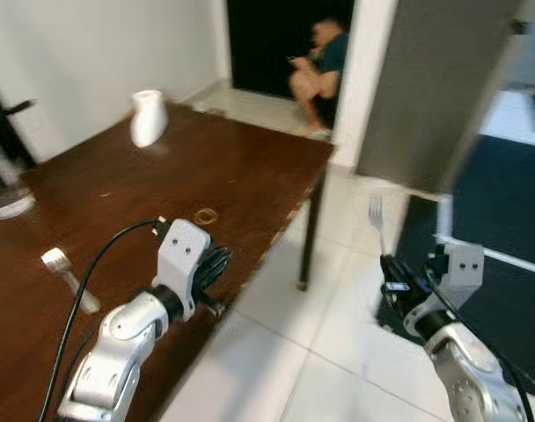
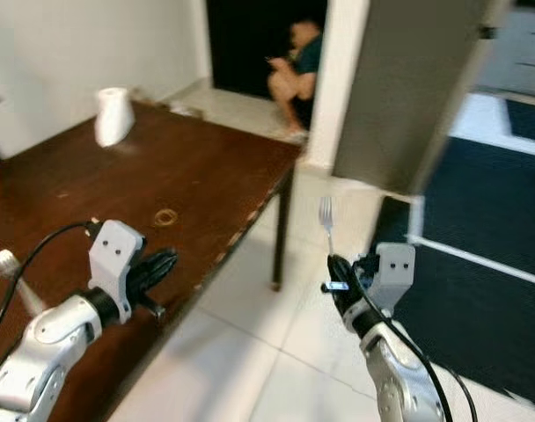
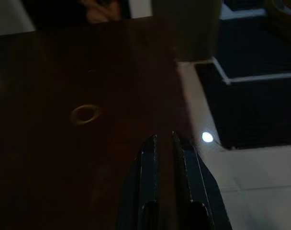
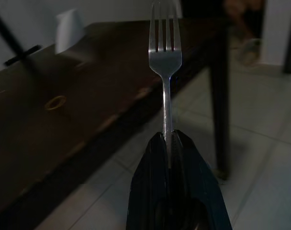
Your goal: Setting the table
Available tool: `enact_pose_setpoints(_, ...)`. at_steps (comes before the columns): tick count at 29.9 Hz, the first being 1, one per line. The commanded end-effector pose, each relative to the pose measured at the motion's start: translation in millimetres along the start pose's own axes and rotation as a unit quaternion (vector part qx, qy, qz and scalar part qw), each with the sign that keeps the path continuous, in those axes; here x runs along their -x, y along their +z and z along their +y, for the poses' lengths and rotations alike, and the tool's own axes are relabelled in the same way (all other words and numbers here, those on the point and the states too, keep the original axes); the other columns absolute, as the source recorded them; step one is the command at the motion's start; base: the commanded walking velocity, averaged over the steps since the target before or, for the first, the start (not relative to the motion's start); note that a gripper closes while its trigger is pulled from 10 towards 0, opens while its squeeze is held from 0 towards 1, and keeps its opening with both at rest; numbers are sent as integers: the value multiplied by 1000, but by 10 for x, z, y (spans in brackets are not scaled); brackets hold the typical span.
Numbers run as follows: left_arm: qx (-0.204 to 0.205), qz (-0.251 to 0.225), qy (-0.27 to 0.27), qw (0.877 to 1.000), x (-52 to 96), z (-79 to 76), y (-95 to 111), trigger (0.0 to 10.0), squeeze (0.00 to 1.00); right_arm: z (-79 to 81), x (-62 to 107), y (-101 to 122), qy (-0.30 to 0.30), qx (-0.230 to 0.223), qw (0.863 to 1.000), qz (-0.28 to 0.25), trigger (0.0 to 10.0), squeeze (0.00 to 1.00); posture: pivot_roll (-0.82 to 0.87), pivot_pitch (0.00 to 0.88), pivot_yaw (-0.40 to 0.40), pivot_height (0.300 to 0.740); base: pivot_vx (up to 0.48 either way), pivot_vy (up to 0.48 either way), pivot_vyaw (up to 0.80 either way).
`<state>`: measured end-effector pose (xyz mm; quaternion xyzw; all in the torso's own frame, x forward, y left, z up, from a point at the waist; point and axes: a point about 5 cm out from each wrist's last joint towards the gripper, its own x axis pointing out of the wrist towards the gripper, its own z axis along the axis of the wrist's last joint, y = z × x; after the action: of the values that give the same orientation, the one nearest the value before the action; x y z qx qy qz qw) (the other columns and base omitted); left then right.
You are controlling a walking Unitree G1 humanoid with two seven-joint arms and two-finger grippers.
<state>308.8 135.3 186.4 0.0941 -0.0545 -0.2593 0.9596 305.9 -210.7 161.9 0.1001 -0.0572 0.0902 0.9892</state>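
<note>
Cutlery is only partly dealt with, by my judgement: the right gripper (image 2: 336,283) clamps a fork (image 4: 165,62) by its handle, tines up, out over the tiled floor (image 1: 276,352) off the table's (image 1: 250,167) long edge, so that piece is not yet laid. The left gripper (image 1: 216,264) hovers just above the table's near edge, its fingers (image 3: 148,158) narrow, almost together, with nothing between them.

On the table to the left of that gripper lies what looks like another utensil (image 1: 67,278) with a pale head; blur keeps me from saying which kind. Nearer the middle of the table sits a small tan ring (image 1: 205,215). At the table's left edge is a blurred clear bottle, and toward its far corner stands a white vase-like vessel (image 1: 148,116). No plates or glasses can be made out, so most of the setting seems left to do.

Beyond the table's far end a person (image 1: 320,70) sits in a dark doorway. No brand, label or writing is readable anywhere.
</note>
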Motion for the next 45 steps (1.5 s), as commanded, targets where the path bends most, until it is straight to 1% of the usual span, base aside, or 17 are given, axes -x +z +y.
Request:
enact_pose_setpoints(1,-1,14,1,1000,26,-3,-44,10000,0,18,4,-19,0,-10,1000,1,10000,0,68,92,58,740,0,0,800)
enact_pose_setpoints(15,-7,31,15,999,11,34,-62,10000,0,18,1,-19,-1,-27,1000,-2,10000,0,71,91,64,740,0,0,800)
enact_pose_setpoints(20,-4,36,27,999,-6,65,-59,10000,0,45,-7,-3,10,-39,999,-6,10000,0,72,89,65,740,0,0,800)
enact_pose_setpoints(30,-4,42,40,998,-24,107,-66,10000,0,77,-16,3,20,-44,999,-9,10000,0,72,81,68,740,0,0,800)
enact_pose_setpoints(45,-1,53,59,997,-46,150,-98,10000,0,62,-17,7,16,-46,999,-8,10000,0,69,77,65,740,0,0,799)
